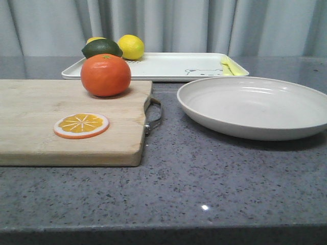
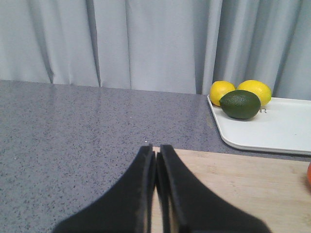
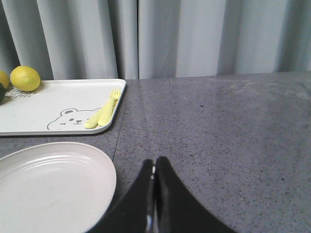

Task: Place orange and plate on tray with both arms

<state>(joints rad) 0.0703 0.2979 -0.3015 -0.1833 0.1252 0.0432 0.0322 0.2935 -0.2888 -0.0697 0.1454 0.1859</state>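
Observation:
The orange sits at the far edge of the wooden cutting board; only its edge shows in the left wrist view. The off-white plate lies on the counter to the board's right and shows in the right wrist view. The white tray with a bear face lies behind both, seen in both wrist views. My left gripper is shut and empty over the board's corner. My right gripper is shut and empty beside the plate. Neither gripper shows in the front view.
An orange slice disc lies on the board. Two lemons and a dark green avocado sit at the tray's left end. A yellow fork and knife lie at its right end. A grey curtain hangs behind the counter.

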